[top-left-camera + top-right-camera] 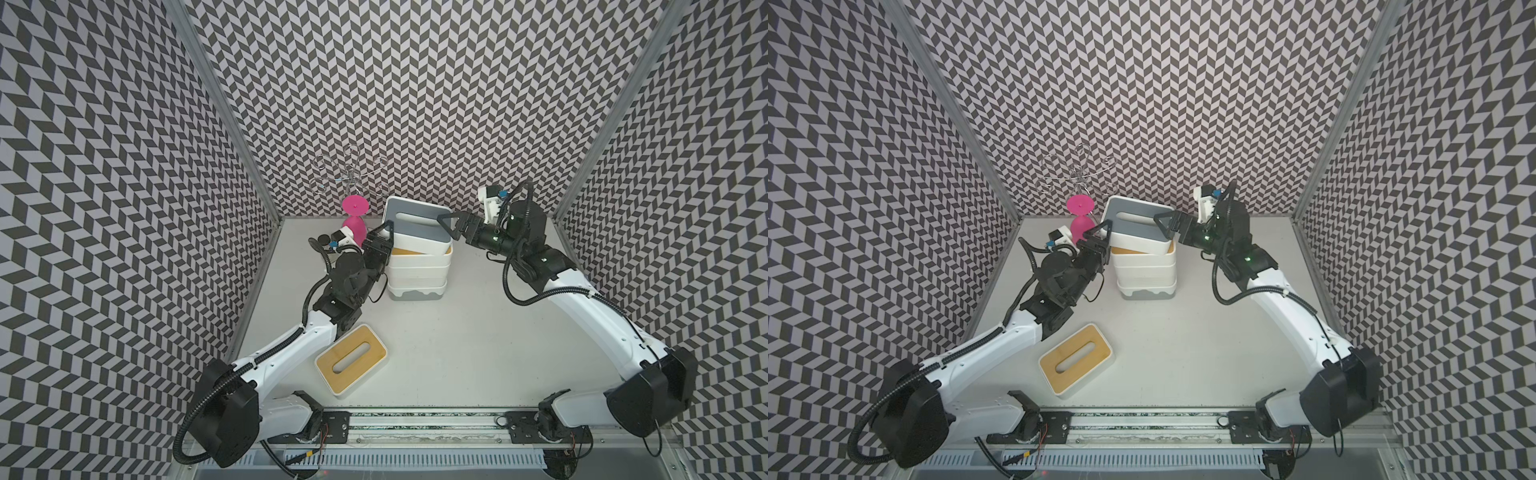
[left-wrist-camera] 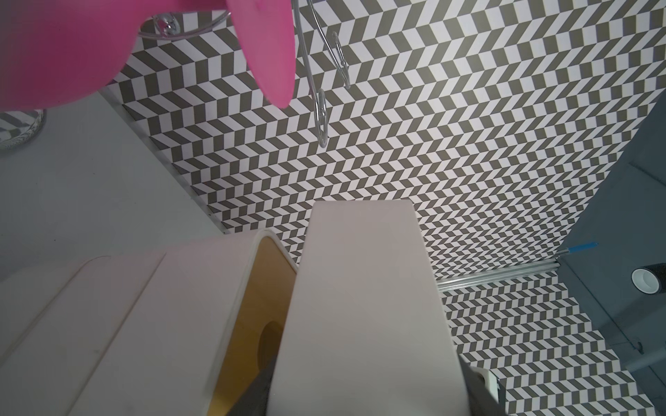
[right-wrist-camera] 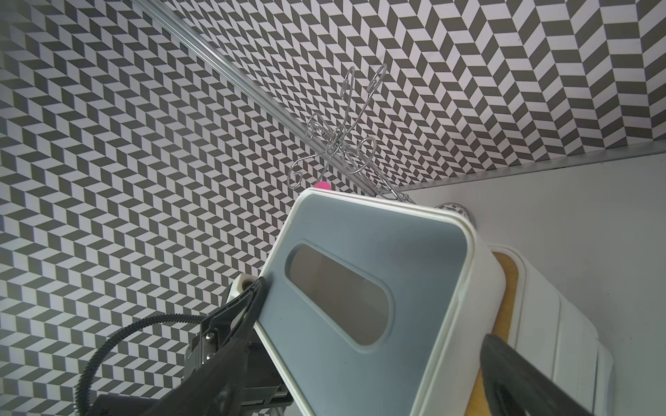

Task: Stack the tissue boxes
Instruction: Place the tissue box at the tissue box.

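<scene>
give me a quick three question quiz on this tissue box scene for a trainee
1. True or false: the grey-lidded box lies flat on the stack.
2. What lid colour has the box lying alone on the table? A grey, B tan, C white.
3. Which end effector is nearer the pink goblet?
Key: 1 false, it is tilted, with the tan lid below showing. 2 B. 3 the left end effector.
</scene>
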{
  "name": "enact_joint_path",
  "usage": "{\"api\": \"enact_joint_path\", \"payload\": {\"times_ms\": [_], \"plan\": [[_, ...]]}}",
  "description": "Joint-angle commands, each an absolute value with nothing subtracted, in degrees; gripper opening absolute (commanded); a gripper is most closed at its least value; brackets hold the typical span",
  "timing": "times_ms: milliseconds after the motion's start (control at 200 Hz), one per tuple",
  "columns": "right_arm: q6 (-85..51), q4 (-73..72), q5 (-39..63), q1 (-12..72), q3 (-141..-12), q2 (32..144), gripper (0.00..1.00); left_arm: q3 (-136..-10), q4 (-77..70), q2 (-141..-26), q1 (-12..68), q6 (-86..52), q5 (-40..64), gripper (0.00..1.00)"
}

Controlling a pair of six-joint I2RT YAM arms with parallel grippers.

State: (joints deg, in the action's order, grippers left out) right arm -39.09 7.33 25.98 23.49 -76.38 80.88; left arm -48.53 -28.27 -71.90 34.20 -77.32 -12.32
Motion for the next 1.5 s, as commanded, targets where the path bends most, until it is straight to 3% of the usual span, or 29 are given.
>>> {"api": "enact_joint_path", "payload": {"times_ms": [0, 701, 1492], "plan": [[-38.3, 4.6, 28.1, 23.3, -78.3, 81.7, 0.99, -50.7, -32.0, -71.5, 34.7, -76.3, -13.9, 0.52], [-37.5, 6.2, 28.3, 23.3, -79.9, 83.2, 0.99, -52.6, -23.5, -70.8, 34.1, -72.3, -14.4, 0.9], [-37.2, 6.1, 28.9, 23.3, -79.1, 83.4, 0.99, -57.9, -12.4, -72.7, 33.7, -63.2, -13.0, 1.0]]}}
